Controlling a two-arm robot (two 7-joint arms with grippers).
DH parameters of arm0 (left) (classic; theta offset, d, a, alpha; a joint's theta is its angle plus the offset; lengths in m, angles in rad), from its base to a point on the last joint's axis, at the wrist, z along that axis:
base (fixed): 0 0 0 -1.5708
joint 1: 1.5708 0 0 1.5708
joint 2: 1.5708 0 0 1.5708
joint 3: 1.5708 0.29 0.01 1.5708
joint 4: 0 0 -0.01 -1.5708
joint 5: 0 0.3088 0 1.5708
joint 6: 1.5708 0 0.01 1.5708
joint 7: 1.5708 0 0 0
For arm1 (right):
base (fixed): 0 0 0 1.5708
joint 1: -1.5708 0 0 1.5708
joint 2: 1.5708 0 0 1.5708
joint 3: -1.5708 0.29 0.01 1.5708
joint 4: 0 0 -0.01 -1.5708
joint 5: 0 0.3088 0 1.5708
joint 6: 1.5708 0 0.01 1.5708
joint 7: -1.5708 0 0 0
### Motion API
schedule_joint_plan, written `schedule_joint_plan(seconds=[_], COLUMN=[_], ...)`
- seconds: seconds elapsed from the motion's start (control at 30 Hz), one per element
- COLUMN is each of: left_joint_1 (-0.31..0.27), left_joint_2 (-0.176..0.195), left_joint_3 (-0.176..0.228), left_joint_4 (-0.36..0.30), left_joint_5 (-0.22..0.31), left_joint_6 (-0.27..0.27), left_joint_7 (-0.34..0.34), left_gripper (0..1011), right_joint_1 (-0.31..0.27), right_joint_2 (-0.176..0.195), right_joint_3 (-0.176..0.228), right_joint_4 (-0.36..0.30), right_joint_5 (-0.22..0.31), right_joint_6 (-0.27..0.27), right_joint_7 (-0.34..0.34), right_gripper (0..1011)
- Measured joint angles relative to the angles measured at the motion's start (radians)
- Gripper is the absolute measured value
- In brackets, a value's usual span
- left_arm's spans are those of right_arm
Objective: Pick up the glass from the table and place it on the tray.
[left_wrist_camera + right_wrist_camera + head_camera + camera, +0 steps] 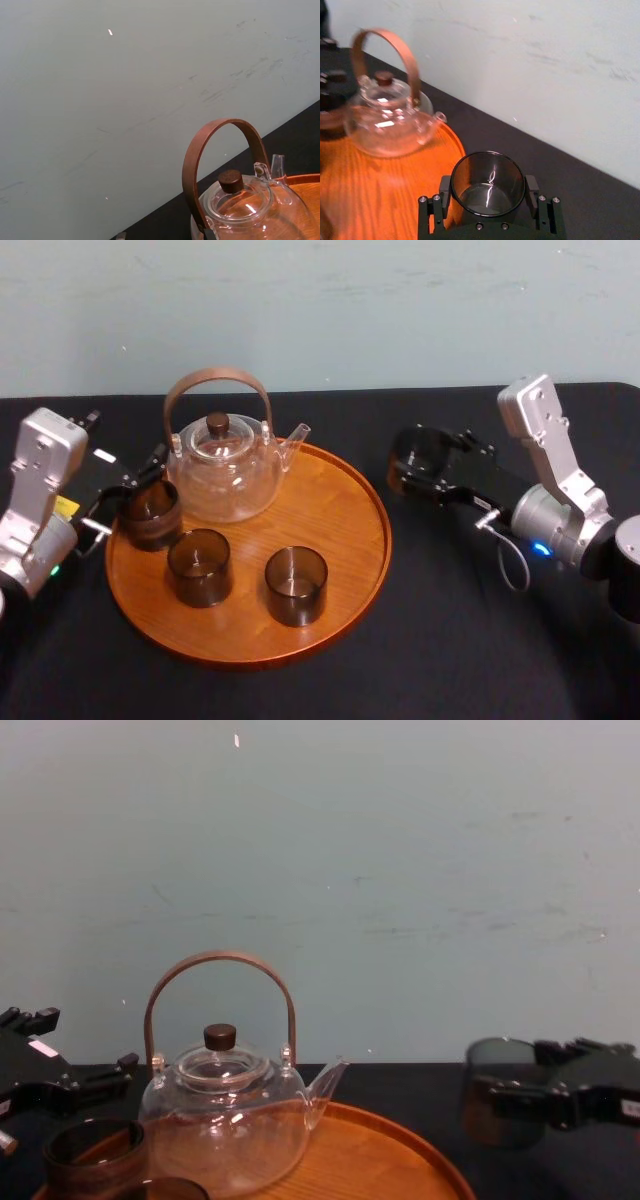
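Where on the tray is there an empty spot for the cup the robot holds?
The bare wood on the right side of the tray is free, between the teapot spout, the front-right glass and the right rim, nearest the glass in the right gripper. The left is crowded: the left gripper, rim glass and front-left glass.

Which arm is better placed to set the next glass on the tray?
Right. The right gripper holds a glass just beyond the right rim of the tray. The left gripper sits at the tray's left edge, by a tumbler already on it.
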Motion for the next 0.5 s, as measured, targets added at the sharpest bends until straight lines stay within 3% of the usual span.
schedule_joint_plan(seconds=[0.23, 0.5], left_joint_1=[0.0, 0.0], left_joint_2=[0.0, 0.0], left_joint_3=[0.0, 0.0], left_joint_4=[0.0, 0.0], left_joint_5=[0.0, 0.0], left_joint_6=[0.0, 0.0], left_joint_7=[0.0, 0.0], left_gripper=[1001, 1002], right_joint_1=[0.023, 0.076], right_joint_2=[-0.006, -0.045], right_joint_3=[-0.046, -0.118], right_joint_4=[-0.024, 0.025], right_joint_5=[0.003, -0.003], right_joint_6=[-0.003, -0.02], right_joint_7=[0.028, 0.052], right_gripper=[905, 905])
